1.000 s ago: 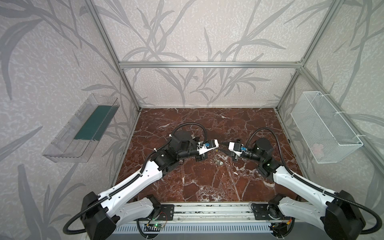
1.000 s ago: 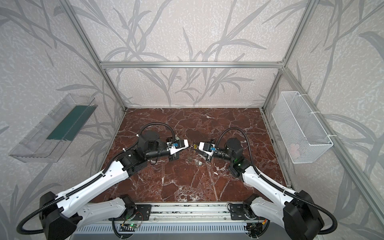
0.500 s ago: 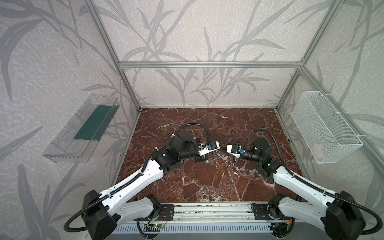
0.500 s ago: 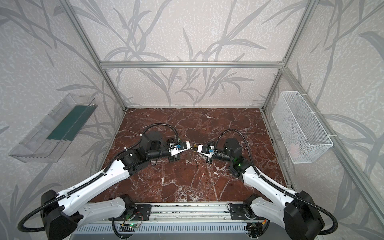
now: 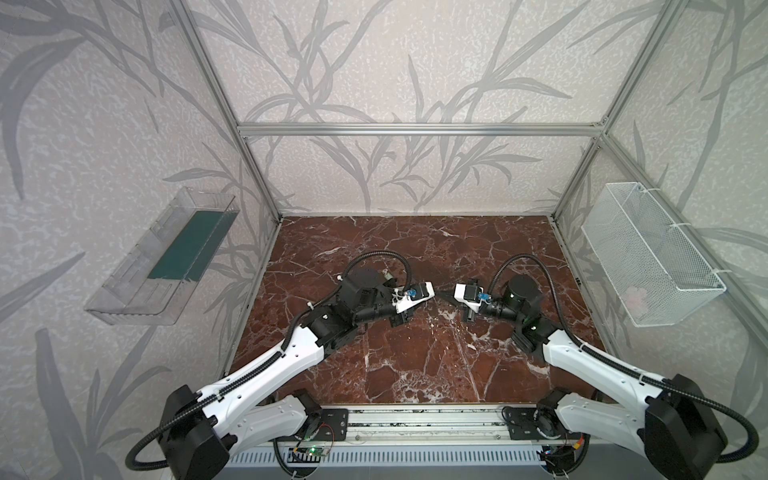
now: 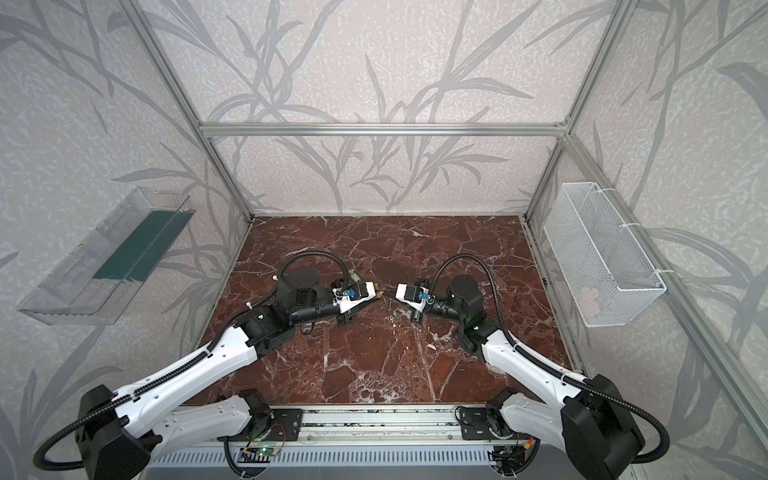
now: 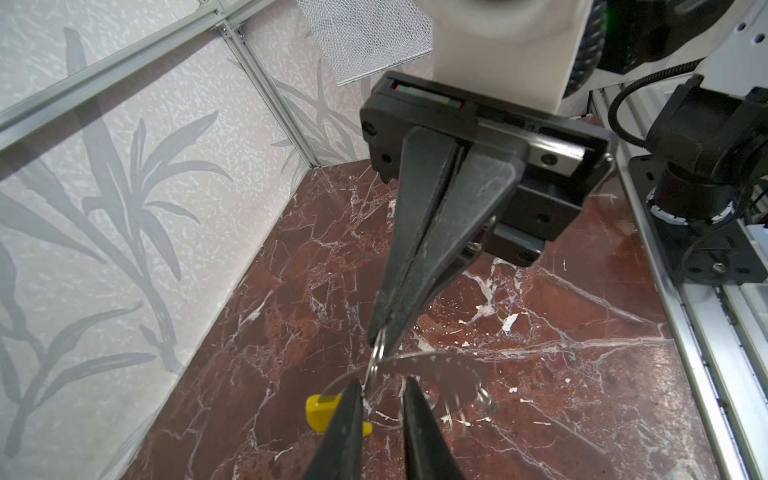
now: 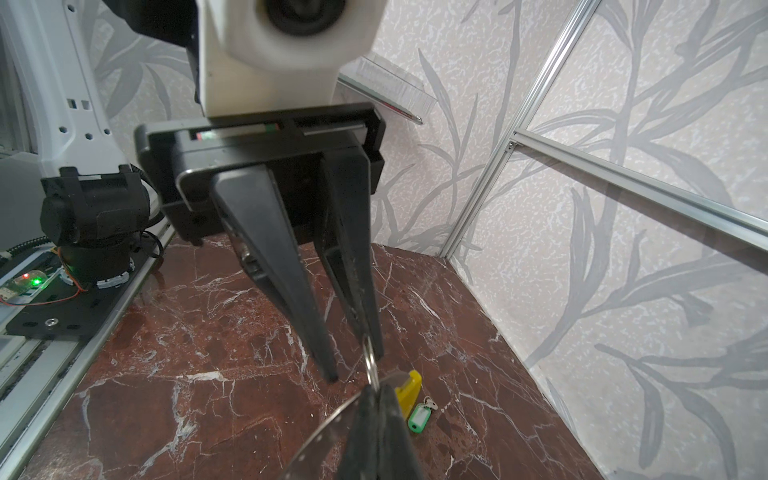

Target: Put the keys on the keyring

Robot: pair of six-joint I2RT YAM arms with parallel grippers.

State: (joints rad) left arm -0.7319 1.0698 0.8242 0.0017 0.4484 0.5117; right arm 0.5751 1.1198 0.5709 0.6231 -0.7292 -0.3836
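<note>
I count two grippers: the left gripper (image 7: 380, 384) and the right gripper (image 8: 377, 392). There is one keyring (image 8: 409, 388), one small split ring (image 8: 370, 361), and one green-tagged key (image 8: 417, 417) that I can make out. On the walls hang one clear tray (image 5: 124, 299) and one wire basket (image 5: 648, 266).

The keyring (image 8: 332, 417), a large thin grey wire loop with a yellow sleeve (image 7: 320, 413) over one arc, hangs tilted over the desk (image 8: 208, 374), sleeve end lowest. One key (image 8: 417, 419), with a mint oblong head and a small metal ring, lies flat on the desk just beside the sleeve. Above the sleeve a small split ring (image 7: 375, 357), pinched in the right pincer (image 7: 382, 336), crosses the wire.
</note>
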